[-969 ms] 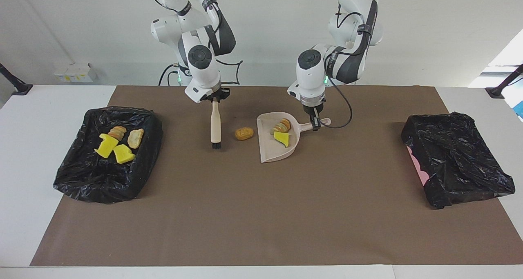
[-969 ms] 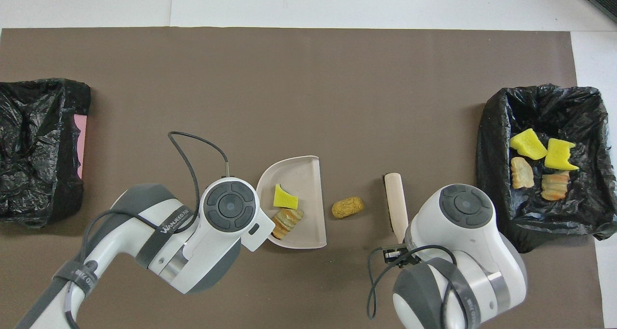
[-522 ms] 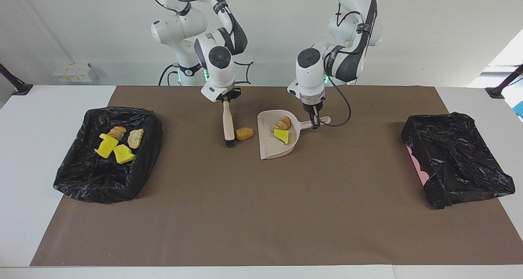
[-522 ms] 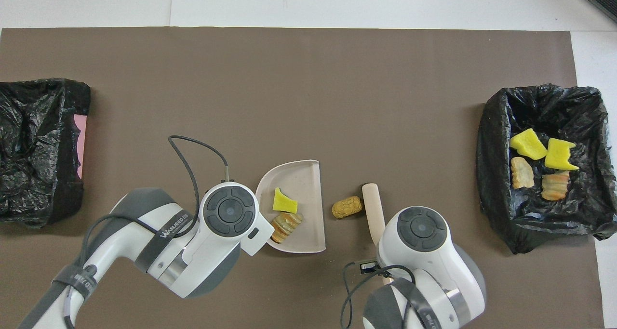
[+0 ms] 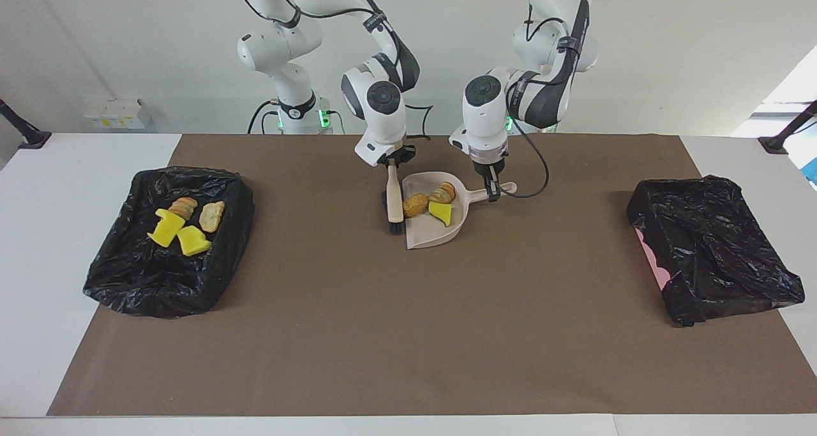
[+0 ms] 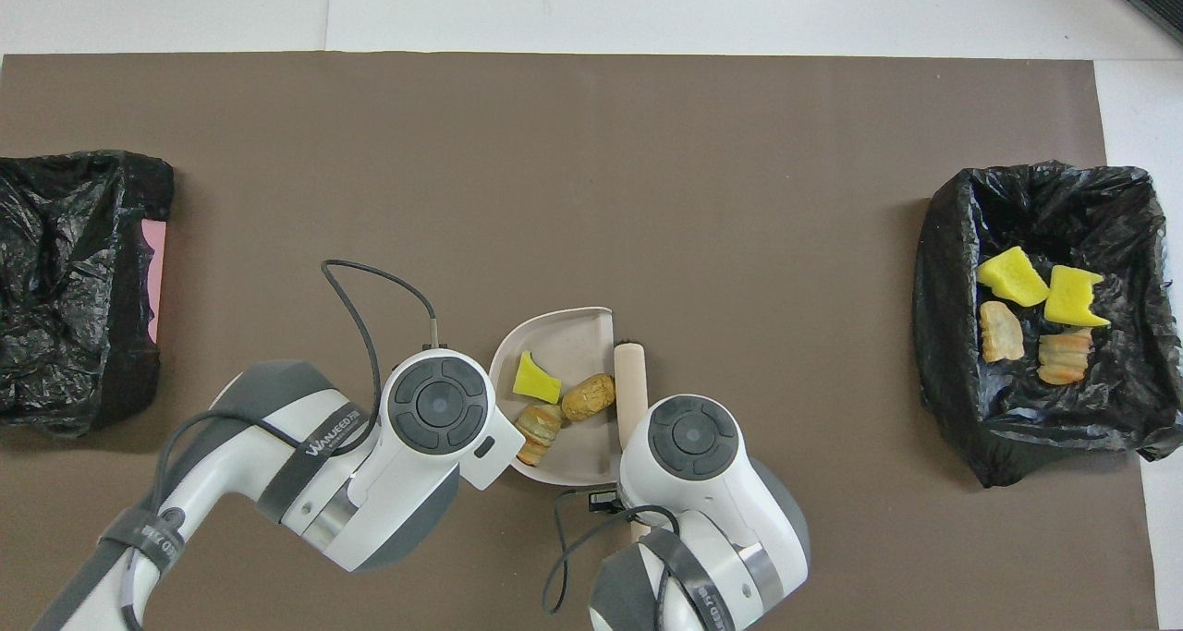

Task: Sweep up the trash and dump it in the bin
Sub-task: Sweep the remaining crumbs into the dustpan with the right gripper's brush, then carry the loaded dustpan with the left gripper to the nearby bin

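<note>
A beige dustpan (image 5: 429, 235) (image 6: 566, 333) lies on the brown mat close to the robots. It holds three pieces of trash: a brown lump (image 5: 415, 204) (image 6: 590, 397), a striped bread piece (image 5: 442, 195) (image 6: 539, 422) and a yellow chunk (image 5: 441, 214) (image 6: 535, 380). My left gripper (image 5: 493, 193) is shut on the dustpan's handle (image 5: 505, 190). My right gripper (image 5: 391, 163) is shut on the beige brush (image 5: 394, 200) (image 6: 629, 377), which stands at the pan's open edge. In the overhead view both hands are hidden under the wrists.
A black-lined bin (image 5: 127, 276) (image 6: 943, 354) at the right arm's end of the table holds several more trash pieces (image 5: 182, 225) (image 6: 1040, 303). A second black-lined bin (image 5: 715, 251) (image 6: 74, 280) sits at the left arm's end.
My right gripper swept the brush toward the left arm's end of the table, pushing the brown lump off the mat into the dustpan. The left gripper kept the pan nearly still.
</note>
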`<state>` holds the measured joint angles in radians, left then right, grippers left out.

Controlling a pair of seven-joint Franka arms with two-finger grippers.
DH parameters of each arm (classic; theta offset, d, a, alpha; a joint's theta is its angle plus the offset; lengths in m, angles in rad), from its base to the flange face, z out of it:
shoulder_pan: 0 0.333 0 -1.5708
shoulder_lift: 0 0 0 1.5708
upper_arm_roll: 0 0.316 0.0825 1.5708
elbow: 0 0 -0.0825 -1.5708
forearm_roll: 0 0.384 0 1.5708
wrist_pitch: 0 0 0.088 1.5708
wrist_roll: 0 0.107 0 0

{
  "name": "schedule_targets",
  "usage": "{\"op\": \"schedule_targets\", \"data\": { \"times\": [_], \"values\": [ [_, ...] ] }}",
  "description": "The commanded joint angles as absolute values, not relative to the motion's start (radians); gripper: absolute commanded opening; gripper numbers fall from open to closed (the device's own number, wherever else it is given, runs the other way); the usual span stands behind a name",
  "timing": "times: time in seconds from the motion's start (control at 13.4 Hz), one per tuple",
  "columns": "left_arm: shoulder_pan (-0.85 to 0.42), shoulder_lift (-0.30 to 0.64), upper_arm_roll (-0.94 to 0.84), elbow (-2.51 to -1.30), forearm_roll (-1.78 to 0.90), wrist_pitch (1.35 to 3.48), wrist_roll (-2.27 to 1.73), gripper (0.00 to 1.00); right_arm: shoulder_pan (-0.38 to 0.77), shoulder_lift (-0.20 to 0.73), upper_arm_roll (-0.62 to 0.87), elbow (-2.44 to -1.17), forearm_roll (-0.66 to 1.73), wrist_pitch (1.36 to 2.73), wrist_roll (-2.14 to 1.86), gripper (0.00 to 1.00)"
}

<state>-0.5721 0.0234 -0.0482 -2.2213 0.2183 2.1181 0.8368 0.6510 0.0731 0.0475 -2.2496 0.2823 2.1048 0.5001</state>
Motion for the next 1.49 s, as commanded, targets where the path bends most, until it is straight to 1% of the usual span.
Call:
{"op": "schedule_targets", "data": {
  "times": [0.0, 0.22, 0.37, 0.6, 0.75, 0.82, 1.04, 1.19, 1.42],
  "values": [
    [-0.574, -0.002, -0.038, -2.250, 0.241, 2.137, 0.853, 0.00, 0.655, 0.120, 0.051, -2.177, 0.333, 2.080, 0.508, 0.00],
    [-0.551, 0.008, -0.038, -2.232, 0.239, 2.131, 0.862, 0.00, 0.655, 0.117, 0.048, -2.164, 0.308, 2.023, 0.502, 0.00],
    [-0.535, 0.009, -0.037, -2.217, 0.239, 2.129, 0.877, 0.00, 0.643, 0.103, 0.046, -2.163, 0.241, 1.961, 0.497, 0.00],
    [-0.497, -0.018, -0.037, -2.206, 0.239, 2.117, 0.951, 0.00, 0.626, 0.065, 0.038, -2.161, 0.178, 1.896, 0.494, 0.00],
    [-0.468, -0.046, -0.035, -2.206, 0.239, 2.102, 1.006, 0.00, 0.620, 0.074, 0.046, -2.103, 0.129, 1.835, 0.494, 0.00],
    [-0.448, -0.066, -0.035, -2.206, 0.239, 2.088, 1.041, 0.00, 0.624, 0.075, 0.048, -2.092, 0.129, 1.827, 0.506, 0.00],
    [-0.373, -0.135, -0.034, -2.206, 0.235, 2.054, 1.173, 0.00, 0.635, 0.078, 0.052, -2.091, 0.147, 1.861, 0.525, 0.00],
    [-0.299, -0.175, -0.032, -2.191, 0.233, 2.007, 1.271, 0.00, 0.687, 0.110, 0.063, -2.054, 0.185, 1.864, 0.575, 0.00],
    [-0.168, -0.210, -0.025, -2.155, 0.226, 1.967, 1.438, 0.00, 0.727, 0.172, 0.066, -1.984, 0.230, 1.868, 0.653, 0.00]
  ]
}}
